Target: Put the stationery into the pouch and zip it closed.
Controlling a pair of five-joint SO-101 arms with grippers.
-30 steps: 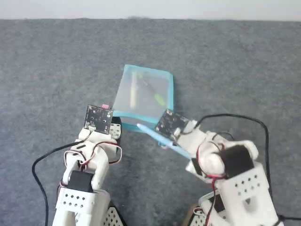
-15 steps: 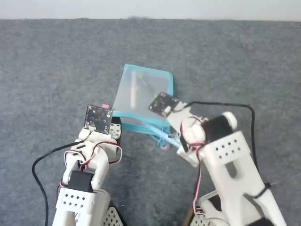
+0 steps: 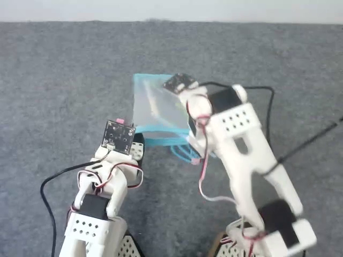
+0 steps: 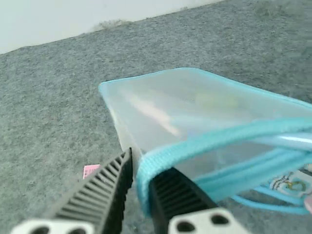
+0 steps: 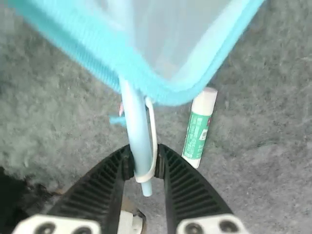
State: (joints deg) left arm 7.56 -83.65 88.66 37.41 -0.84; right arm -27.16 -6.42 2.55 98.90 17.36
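Both stayed clamped: the left gripper [image 4: 139,187] on the teal rim of the pouch [image 4: 195,107], the right gripper [image 5: 141,170] on the blue pen [image 5: 136,131], which it had carried forward to the pouch's mouth.

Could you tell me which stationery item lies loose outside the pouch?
The white glue stick with the green label, lying beside the pouch; the blue pen is held in the right gripper.

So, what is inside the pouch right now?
Through the pouch wall show a pale stick and a faint green shape. The blue pen, held by the right hand, enters its mouth. The pen's tip is hidden behind the zip edge.
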